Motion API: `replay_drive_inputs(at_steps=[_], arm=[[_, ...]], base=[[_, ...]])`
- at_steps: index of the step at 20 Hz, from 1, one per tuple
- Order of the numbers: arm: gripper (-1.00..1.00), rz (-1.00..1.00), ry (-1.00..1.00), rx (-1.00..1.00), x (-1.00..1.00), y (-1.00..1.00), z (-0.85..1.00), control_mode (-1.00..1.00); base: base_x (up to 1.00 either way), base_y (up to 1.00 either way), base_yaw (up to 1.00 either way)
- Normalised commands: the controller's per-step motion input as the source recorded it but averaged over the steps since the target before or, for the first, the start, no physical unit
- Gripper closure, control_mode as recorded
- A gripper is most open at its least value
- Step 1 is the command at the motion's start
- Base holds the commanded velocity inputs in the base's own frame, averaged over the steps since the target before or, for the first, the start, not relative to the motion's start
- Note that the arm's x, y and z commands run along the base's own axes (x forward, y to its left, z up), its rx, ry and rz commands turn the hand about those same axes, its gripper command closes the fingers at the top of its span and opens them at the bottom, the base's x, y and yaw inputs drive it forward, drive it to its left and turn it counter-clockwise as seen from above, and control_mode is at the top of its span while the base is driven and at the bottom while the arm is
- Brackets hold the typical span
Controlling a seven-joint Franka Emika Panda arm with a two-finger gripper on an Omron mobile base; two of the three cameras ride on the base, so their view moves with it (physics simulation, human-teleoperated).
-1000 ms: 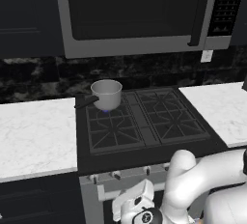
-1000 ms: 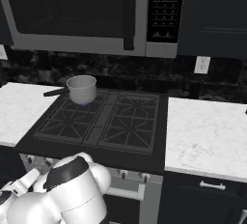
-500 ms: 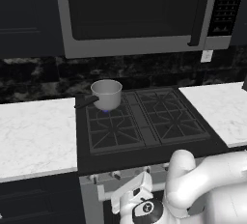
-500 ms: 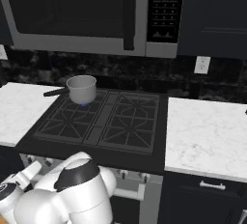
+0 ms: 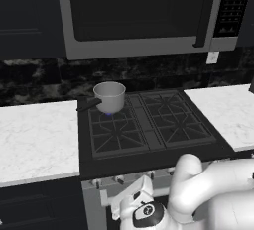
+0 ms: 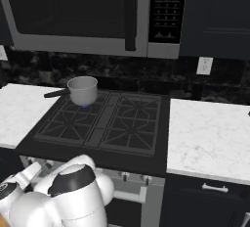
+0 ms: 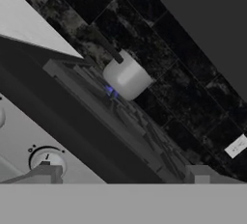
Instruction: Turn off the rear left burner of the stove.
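Note:
The black stove [image 5: 149,155] has four grates and a silver front with small knobs. Its rear left burner [image 5: 110,117] shows a small blue flame [image 7: 112,91] under a silver saucepan [image 5: 109,96] that sits on it. My gripper [image 7: 123,177] hangs low in front of the stove's silver panel, below its left part, and is open with its fingers wide apart. In the hand view a round silver knob [image 7: 47,160] lies right at the left fingertip [image 7: 42,175], not between the fingers. From the left base view the hand [image 5: 130,200] sits just under the knob row.
A large dark-doored microwave [image 5: 134,11] hangs above the stove. White marble counters flank it on the left [image 5: 34,135] and right [image 5: 223,110]. A wall outlet [image 5: 212,57] sits on the dark backsplash. The saucepan's black handle [image 5: 88,105] points left.
The hand has risen slightly and moved closer to the stove's front panel. The saucepan and flame are unchanged.

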Motion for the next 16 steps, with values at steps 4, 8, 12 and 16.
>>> replay_drive_inputs(at_steps=[4,8,12,16], arm=[[-1.00,0.03,0.00,0.00,0.12,0.00,-0.63,-1.00],[-1.00,0.03,0.00,0.00,0.16,-0.04,-0.45,-1.00],[-1.00,0.01,0.00,0.00,0.28,-0.02,-0.10,-1.00],[-1.00,0.00,0.00,0.00,0.38,-0.05,-0.01,-1.00]], base=[[0.00,0.00,0.00],[0.00,0.00,0.00],[0.00,0.00,0.00],[0.00,0.00,0.00]])
